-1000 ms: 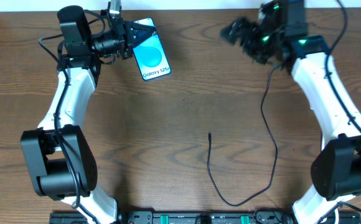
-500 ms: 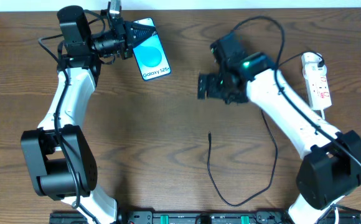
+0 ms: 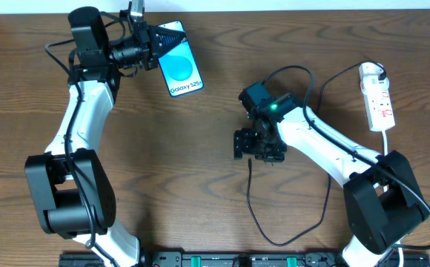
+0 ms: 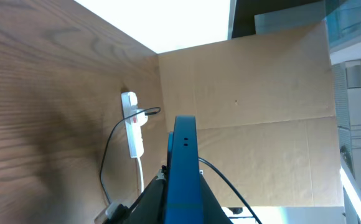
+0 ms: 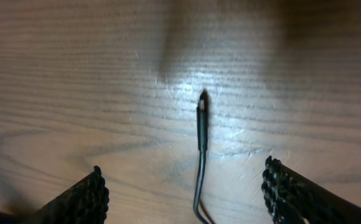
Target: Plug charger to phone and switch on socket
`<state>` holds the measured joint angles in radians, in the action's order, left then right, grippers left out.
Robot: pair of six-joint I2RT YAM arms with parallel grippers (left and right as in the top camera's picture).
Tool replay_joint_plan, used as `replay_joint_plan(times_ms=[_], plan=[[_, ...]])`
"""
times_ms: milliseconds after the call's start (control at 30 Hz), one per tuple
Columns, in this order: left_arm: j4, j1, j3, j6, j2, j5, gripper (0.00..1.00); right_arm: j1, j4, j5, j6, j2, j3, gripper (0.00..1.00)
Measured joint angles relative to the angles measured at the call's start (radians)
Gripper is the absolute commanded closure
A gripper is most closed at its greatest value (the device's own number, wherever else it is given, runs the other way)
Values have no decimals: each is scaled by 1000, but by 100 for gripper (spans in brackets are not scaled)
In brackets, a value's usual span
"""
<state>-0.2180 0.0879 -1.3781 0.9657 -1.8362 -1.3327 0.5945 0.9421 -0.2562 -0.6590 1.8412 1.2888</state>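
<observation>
Overhead view, going left to right: the left gripper [image 3: 158, 47] sits way up by the far edge of the table [image 3: 163, 185], clamped on the top end of the phone [image 3: 181, 68]. The phone's blue screen faces up and its free end angles toward the middle of the table. We can't tell whether it's resting on the wood or lifted a bit. In the left wrist view we see it edge-on, pinched between the fingers, with a cardboard wall [image 4: 261, 93] closing off the table's far side. Below the phone there's a big stretch of bare wood right down to the near edge, so there's plenty of room there. In the middle, the right gripper [image 3: 259, 154] hangs over the plug tip [image 3: 250, 161] of the charger [image 3: 326, 185]. The right wrist view shows its fingers [image 5: 84, 199] spread wide, with the tip lying flat on the wood between them and touching neither. From the tip the cable runs toward the near edge, loops round, then climbs back up under the right arm. Over by the right edge the socket [image 3: 378, 96] lies lengthwise, well apart from the gripper, and its white cord [image 3: 384, 141] trails down behind the right arm. That side is tight: arm, cable and strip all crowd the edge.
</observation>
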Motion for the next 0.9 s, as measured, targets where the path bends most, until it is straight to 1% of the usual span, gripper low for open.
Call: replay_joint_plan(times_ms=[333, 433, 600, 900], plan=[[0, 0, 0, -25, 0, 0, 93, 12, 18, 4, -32, 8, -35, 24], [0, 0, 0, -28, 0, 0, 92, 12, 18, -22, -33, 58, -35, 30], [0, 0, 0, -28, 0, 0, 93, -3, 29, -68, -29, 137, -35, 30], [0, 0, 0, -28, 0, 0, 93, -11, 15, -89, -29, 139, -34, 29]])
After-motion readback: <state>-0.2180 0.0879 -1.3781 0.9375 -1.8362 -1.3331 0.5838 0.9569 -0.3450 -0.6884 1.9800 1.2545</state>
